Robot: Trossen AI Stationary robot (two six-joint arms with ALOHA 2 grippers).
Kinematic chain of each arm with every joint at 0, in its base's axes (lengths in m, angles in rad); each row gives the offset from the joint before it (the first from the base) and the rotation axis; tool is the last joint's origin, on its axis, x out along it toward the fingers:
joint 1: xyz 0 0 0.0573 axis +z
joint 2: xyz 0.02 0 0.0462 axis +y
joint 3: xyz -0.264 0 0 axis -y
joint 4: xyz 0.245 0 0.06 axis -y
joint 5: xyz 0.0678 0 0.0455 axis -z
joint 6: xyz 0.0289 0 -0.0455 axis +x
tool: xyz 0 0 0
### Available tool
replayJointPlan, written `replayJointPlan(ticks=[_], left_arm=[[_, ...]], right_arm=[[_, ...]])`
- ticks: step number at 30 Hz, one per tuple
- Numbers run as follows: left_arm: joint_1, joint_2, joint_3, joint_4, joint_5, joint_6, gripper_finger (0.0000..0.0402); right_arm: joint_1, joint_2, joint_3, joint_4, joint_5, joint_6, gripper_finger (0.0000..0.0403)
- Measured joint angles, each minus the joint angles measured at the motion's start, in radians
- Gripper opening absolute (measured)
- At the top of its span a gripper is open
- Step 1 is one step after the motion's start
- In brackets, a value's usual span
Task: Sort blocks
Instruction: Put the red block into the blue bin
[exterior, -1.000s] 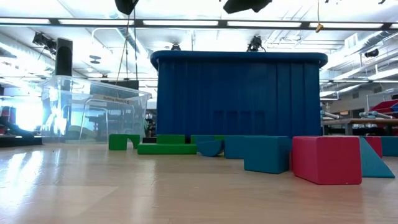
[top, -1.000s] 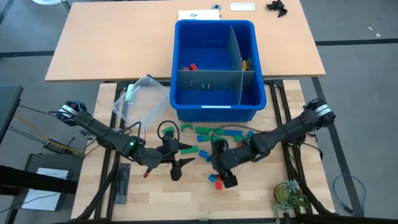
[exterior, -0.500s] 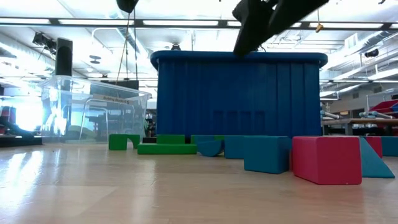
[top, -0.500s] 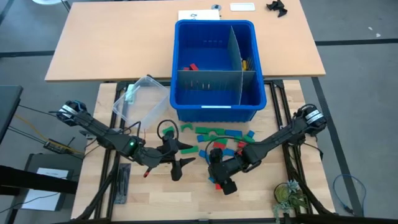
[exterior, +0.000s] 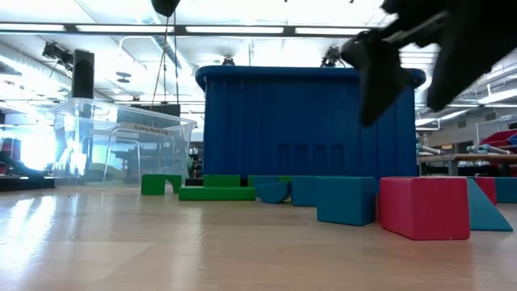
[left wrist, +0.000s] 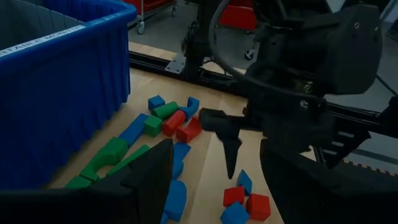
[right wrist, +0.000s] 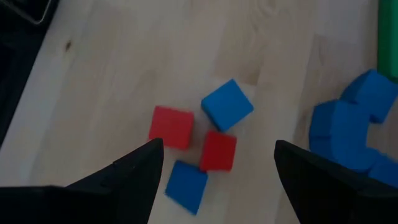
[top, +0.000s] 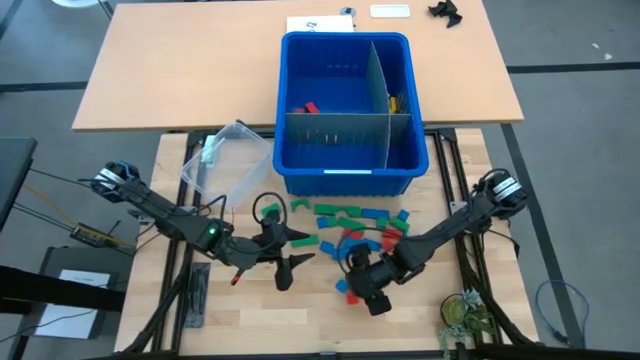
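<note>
Change: the right gripper has been shifted from directly over the small brick cluster a second ago to just beside it, nearer the worktop's front edge; the left gripper has been left unmoved.
Right jaws: spread wide, nothing pinched; two red cubes, one blue cube and one blue wedge are seen ahead between them, matt, square-edged, lying apart from the jaws.
Left jaws: spread, nothing held; the scattered blocks are found ahead, beside the bin.
Blocks: painted wood; cubes, wedges, arches, a flat green bar.
Bin: blue plastic, grey dividers, a few bricks inside.
Tub: clear plastic, tilted.
Worktop: pale wood grain.
</note>
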Motion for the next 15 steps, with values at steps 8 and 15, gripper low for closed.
replayJointPlan(ticks=[8,15], left_arm=[[0.0,0.0,0.0,0.001,0.0,0.0,0.0248],[0.0,0.0,0.0,0.005,0.0,0.0,0.0248]], right_arm=[[0.061,-0.06,-0.155,0.185,0.042,0.077,0.0305],[0.096,-0.036,-0.262,0.439,0.135,0.087,0.0305]])
